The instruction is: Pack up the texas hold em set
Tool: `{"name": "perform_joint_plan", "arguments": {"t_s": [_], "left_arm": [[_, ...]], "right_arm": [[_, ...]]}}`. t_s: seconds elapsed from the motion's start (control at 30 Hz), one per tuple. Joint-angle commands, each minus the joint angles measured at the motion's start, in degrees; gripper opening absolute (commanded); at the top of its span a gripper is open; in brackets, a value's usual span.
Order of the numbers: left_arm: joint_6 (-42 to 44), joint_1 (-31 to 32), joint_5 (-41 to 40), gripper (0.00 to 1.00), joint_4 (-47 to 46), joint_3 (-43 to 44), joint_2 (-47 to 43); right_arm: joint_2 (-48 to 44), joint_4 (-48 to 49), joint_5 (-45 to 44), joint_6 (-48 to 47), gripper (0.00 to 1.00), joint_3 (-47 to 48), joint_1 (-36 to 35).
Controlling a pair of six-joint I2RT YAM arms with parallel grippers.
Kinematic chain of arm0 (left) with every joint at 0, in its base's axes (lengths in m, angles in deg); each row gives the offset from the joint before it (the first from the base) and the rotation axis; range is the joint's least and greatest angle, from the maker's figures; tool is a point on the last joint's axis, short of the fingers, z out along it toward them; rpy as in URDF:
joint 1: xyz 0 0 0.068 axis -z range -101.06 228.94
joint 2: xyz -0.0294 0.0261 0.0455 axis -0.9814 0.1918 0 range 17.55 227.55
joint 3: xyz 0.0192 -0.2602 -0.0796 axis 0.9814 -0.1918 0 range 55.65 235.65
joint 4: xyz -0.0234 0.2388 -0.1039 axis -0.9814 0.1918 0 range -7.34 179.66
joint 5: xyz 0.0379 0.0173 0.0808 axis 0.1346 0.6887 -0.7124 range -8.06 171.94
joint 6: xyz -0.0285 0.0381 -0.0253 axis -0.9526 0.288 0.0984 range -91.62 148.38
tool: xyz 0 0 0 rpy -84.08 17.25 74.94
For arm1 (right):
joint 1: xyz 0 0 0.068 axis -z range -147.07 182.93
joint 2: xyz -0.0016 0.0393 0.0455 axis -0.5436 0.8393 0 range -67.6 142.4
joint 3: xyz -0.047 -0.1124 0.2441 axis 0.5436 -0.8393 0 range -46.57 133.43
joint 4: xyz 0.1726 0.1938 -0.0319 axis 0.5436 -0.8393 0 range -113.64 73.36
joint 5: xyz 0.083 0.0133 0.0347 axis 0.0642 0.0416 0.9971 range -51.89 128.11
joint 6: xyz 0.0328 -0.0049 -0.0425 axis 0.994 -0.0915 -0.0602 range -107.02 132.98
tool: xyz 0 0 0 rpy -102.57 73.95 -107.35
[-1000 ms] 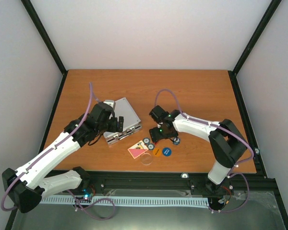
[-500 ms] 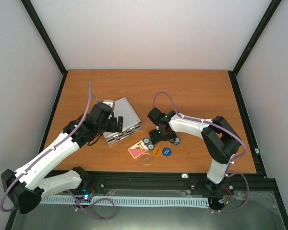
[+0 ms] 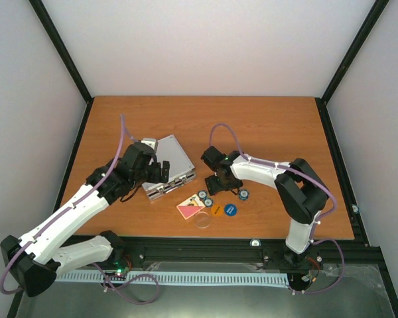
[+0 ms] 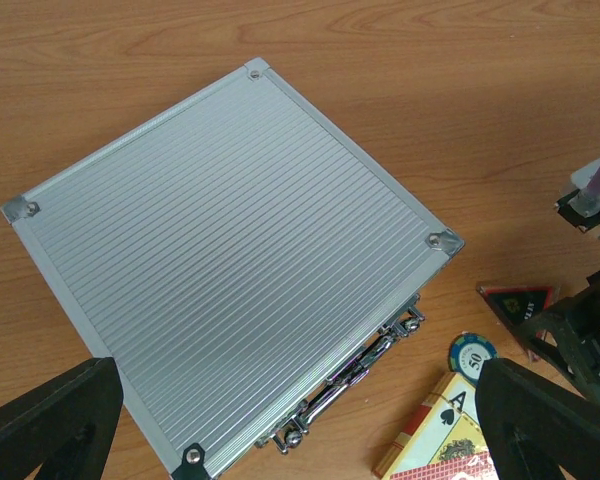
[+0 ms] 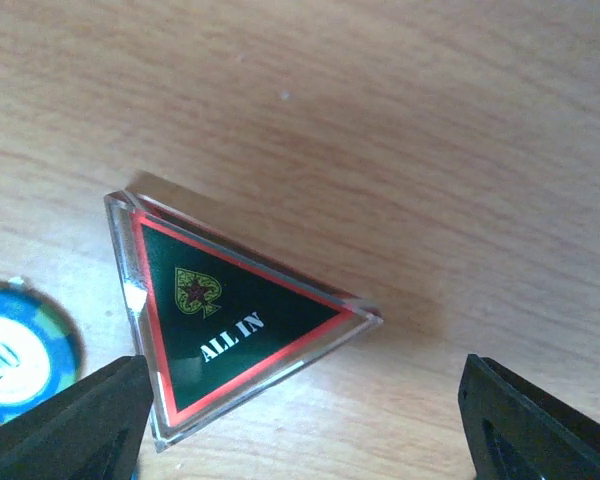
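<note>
You see a wooden counter [image 3: 265, 126] with the closed silver case [image 4: 230, 270] lying flat left of centre, latches on its near side. Your left end effector [image 4: 300, 420] hovers above it, fingers spread wide. Just right of the case, your right end effector [image 5: 305, 420] stands spread either side of the red-black triangle [image 5: 230, 310], which lies flat, ungripped, beside a blue-white chip [image 5: 15, 350]

Robotics lab test cell. The wooden worktop [image 3: 272, 126] is enclosed by plain white panels [image 3: 205, 46] held in black frame posts [image 3: 60, 50]. Two white-and-black arms, the left arm [image 3: 60, 222] and right arm [image 3: 265, 172], are bolted to a black slotted rail [image 3: 205, 250] at the near edge. Purple cables [image 3: 125, 139] run along the arms. A white slotted cable duct [image 3: 186, 278] lies below the rail.
</note>
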Motion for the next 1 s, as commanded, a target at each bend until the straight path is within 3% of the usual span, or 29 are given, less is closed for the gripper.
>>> {"name": "perform_joint_plan", "arguments": {"t_s": [0.0,0.27,0.47,0.67,0.97], "left_arm": [[-0.6,0.1,-1.1,1.00,1.0,0.4,-1.1],[-0.7,0.1,-1.6,1.00,2.0,0.4,-2.4],[-0.9,0.1,-1.6,1.00,1.9,0.8,-2.3],[-0.8,0.1,-1.6,1.00,1.7,1.5,-0.8],[0.7,0.1,-1.8,1.00,4.1,7.0,-1.0]], "right_arm": [[2.4,-2.2,-7.7,1.0,0.85,0.5,0.5],[2.0,-1.4,-10.2,-2.6,0.86,1.9,4.6],[-4.9,-1.4,-7.4,-4.7,0.86,1.1,4.0],[-8.5,-2.6,-3.7,-3.8,0.85,0.5,-0.7],[-4.9,-0.1,-0.6,0.2,0.85,-1.1,-7.7]]}}
